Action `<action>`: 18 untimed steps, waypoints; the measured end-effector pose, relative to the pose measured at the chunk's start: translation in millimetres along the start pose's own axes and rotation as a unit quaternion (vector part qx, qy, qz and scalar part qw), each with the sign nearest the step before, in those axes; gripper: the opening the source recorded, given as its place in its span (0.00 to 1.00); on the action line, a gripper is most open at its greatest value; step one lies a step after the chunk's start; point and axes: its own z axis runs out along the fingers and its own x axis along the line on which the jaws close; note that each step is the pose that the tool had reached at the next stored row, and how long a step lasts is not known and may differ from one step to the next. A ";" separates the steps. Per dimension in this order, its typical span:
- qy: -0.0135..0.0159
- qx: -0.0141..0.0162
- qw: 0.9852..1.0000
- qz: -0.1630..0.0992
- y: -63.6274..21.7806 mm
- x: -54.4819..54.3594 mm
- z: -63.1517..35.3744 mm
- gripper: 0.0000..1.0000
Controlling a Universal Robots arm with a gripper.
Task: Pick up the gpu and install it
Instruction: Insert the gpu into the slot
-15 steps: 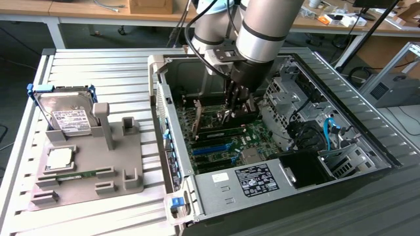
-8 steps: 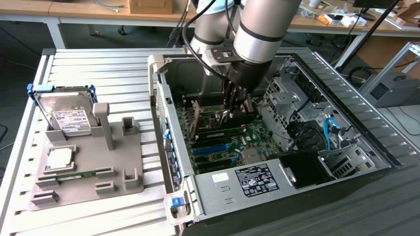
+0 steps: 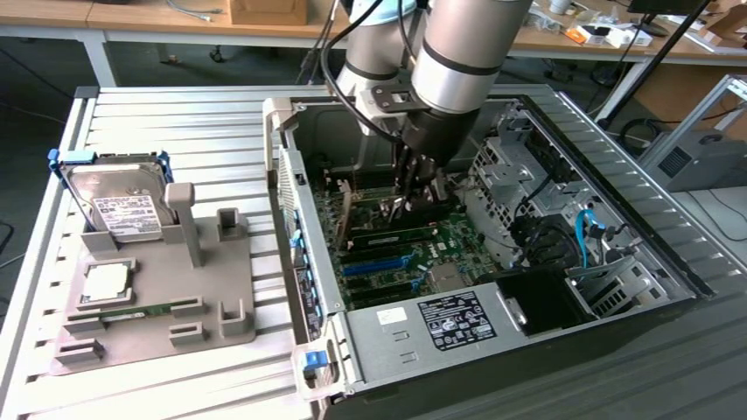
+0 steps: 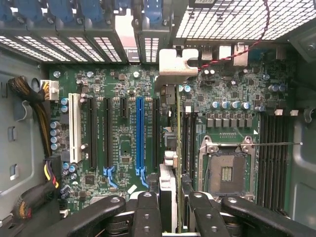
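Tool [image 4: 176,217] is clamped on the gpu [image 4: 174,140], held edge-down inside the open case [image 3: 287,166] at the exterior view's right of the tabletop [image 3: 175,114]; this attitude evidently presents its connector to the motherboard [image 4: 126,148] slots, bracket toward the rear wall.

Over the motherboard [image 4: 123,148], the gpu [image 4: 173,98] stands edge-on, its faces and the edge nearest the motherboard hidden, while the gripper [image 4: 175,217] clamped on it and the arm [image 3: 456,52] are cut off by picture edges.

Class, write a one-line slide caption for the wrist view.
Pincer grips the gpu edge-on over the motherboard, silver bracket at the card's far end.
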 end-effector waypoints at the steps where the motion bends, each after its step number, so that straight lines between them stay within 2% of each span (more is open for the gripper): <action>1: 0.000 0.000 1.000 0.000 0.4 0.0 0.2 0.27; 11: 0.000 0.000 1.000 0.000 7.4 0.7 2.3 0.27; 18: 0.000 0.000 1.000 0.000 12.7 6.1 3.9 0.27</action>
